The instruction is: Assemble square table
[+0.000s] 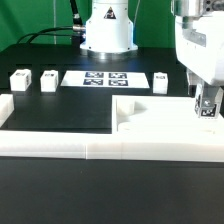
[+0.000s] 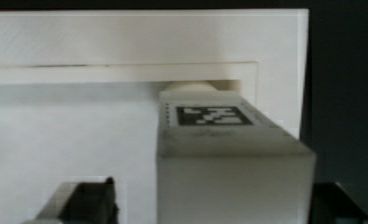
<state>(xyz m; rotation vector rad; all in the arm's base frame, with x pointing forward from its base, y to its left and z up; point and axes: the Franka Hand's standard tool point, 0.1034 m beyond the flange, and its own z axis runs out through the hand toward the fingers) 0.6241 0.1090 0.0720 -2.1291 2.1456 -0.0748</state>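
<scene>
Legs made up most of the surroundings in the exterior view: a loose leg (image 1: 20, 80) and a second loose leg (image 1: 47, 80) stood on the black table (image 1: 60, 112) to the exterior view's left of the marker board (image 1: 97, 78), and a third loose leg (image 1: 162, 82) stood just to its right, all well apart from the gripper (image 1: 205, 108). Behind the board rose the robot base (image 1: 105, 30). The square tabletop (image 1: 155, 118) lay at the exterior view's right, tucked against the long border wall (image 1: 60, 148) that ran along the front. The gripper hung low over the tabletop's far right part, with a tagged leg between it and the slab. In the wrist view a tagged leg (image 2: 225, 150) filled the middle, tag facing the camera, its far end meeting a raised white edge of the tabletop (image 2: 74, 120). One dark finger (image 2: 92, 205) showed beside the leg with a gap between them, so the jaws stood apart and were not clamped on it; the other finger was lost in shadow.
</scene>
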